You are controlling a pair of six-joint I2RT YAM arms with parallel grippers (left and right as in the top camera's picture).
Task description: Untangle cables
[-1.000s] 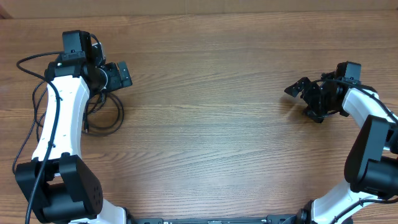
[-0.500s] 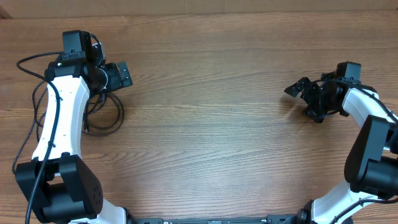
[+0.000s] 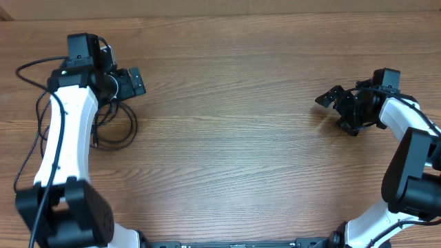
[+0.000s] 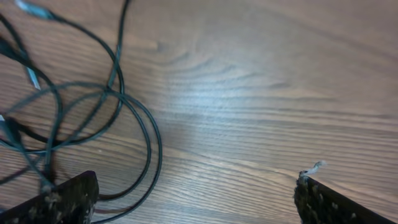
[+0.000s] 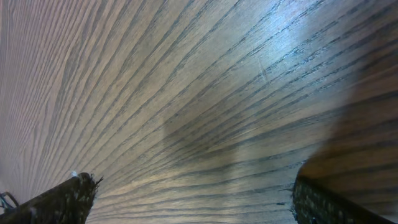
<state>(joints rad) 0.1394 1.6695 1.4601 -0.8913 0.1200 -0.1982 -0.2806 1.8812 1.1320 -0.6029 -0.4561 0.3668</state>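
Note:
The cables (image 3: 133, 128) lie as thin black loops on the wooden table beside my left arm, partly hidden under it. In the left wrist view the cables (image 4: 107, 91) cross one another at the left, with small plugs at the far left edge. My left gripper (image 3: 129, 83) is open just above and right of the loops. One strand passes by its left finger (image 4: 68, 199), and nothing sits inside my left gripper (image 4: 193, 190). My right gripper (image 3: 337, 114) is open at the far right, away from the cables. In its wrist view my right gripper (image 5: 191, 190) has only bare wood in it.
The wooden table (image 3: 234, 138) stretches between the two arms. A thicker black wire (image 3: 31, 67) arcs out from the left arm near the table's left edge. The table's back edge (image 3: 220, 15) runs along the top.
The left arm has risen very slightly. Both grippers have stayed open and the cables have not moved.

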